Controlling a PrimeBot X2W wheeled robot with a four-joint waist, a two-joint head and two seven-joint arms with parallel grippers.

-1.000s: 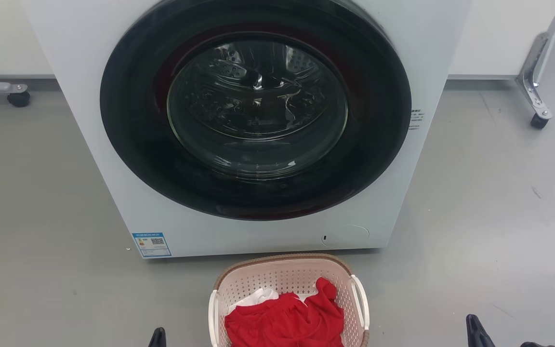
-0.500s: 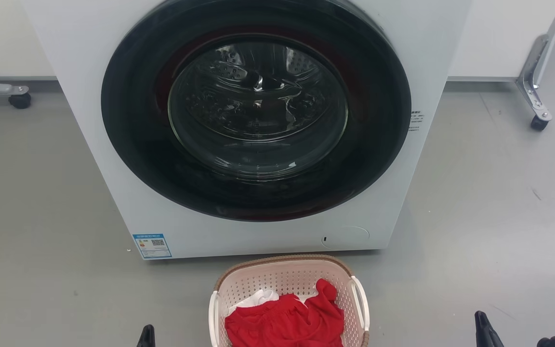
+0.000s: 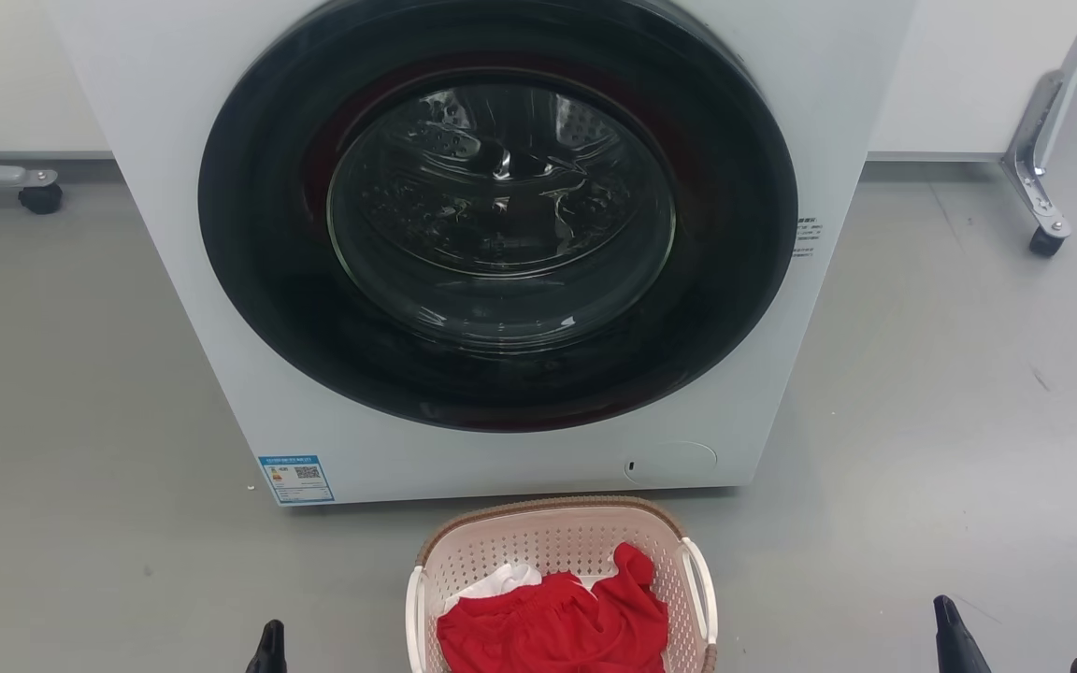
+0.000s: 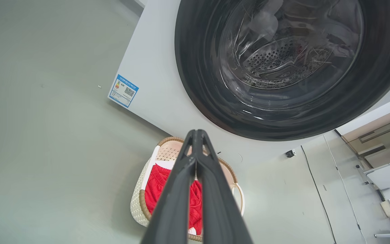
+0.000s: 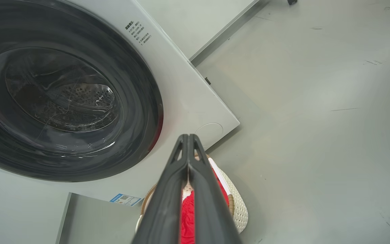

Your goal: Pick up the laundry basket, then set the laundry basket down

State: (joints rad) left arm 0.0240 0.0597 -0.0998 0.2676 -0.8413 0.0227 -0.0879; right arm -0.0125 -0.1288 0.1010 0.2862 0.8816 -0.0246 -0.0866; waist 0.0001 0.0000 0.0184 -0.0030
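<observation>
The laundry basket [image 3: 538,542] stands on the grey floor [image 3: 922,421], just on the near side of the washing machine [image 3: 501,458] and roughly centred under its door. The head view cuts off the near part of the basket. The brown rim is level. One white handle [image 3: 698,579] sits on the right side and one [image 3: 415,608] on the left. Inside lies a crumpled red garment [image 3: 552,631], with a white cloth [image 3: 501,578] showing at its far left edge.

The left gripper [image 3: 267,650] is low at the near left of the basket and apart from it. In the left wrist view its fingertips [image 4: 190,149] are pressed together with nothing between them. The right gripper [image 3: 948,622] is at the near right, farther from the basket than the left one. Its fingertips [image 5: 196,161] are also closed on nothing. Neither gripper touches the basket.

The machine's round dark door [image 3: 501,206] is closed, and the drum is visible through the glass. A blue label [image 3: 295,479] is fixed at the lower left of the front panel and a round flap [image 3: 669,460] at the lower right. A castor leg [image 3: 1046,234] stands at the far right and another [image 3: 38,198] at the far left.
</observation>
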